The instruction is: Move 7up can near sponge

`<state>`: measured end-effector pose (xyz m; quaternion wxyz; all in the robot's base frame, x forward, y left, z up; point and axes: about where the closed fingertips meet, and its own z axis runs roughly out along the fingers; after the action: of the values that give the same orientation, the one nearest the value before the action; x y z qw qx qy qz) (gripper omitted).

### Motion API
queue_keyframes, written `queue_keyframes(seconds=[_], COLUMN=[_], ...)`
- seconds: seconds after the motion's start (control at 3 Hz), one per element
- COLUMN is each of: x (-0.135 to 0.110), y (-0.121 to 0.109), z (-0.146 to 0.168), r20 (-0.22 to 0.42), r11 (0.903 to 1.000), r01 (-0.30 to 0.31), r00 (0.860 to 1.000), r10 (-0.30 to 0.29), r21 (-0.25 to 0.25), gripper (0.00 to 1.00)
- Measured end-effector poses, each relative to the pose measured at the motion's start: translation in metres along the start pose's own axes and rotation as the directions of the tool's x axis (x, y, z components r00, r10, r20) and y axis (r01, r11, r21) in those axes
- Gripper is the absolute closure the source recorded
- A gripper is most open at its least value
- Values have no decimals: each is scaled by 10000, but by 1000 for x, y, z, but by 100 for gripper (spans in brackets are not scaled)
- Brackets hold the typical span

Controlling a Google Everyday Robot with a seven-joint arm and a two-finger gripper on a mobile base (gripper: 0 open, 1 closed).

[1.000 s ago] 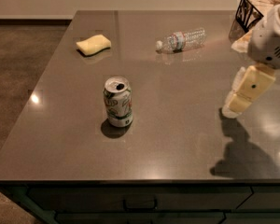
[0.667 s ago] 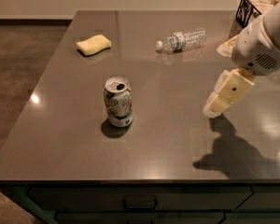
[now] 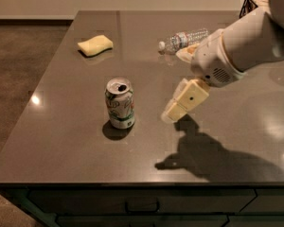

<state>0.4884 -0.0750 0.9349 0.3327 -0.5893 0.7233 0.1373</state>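
The 7up can stands upright near the front left of the dark table, its silver top opened. The pale yellow sponge lies at the far left of the table, well behind the can. My gripper hangs above the table to the right of the can, about a can's height away from it, pointing down and left. It holds nothing.
A clear plastic bottle with a red-and-white label lies on its side at the back, partly behind my arm. A dark wire object stands at the far right corner. The table's front edge runs well below the can.
My arm and gripper have moved left across the table, from the right edge toward the can. The can, sponge and bottle have not moved.
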Motion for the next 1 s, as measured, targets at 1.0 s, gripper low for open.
queue_keyframes(seconds=[1.0], x=[-55], y=[23], z=[70], r20=[1128], r11=[9871], r01=[662], r00=[9924], r10=[-499], r21=[-1456], gripper=[0])
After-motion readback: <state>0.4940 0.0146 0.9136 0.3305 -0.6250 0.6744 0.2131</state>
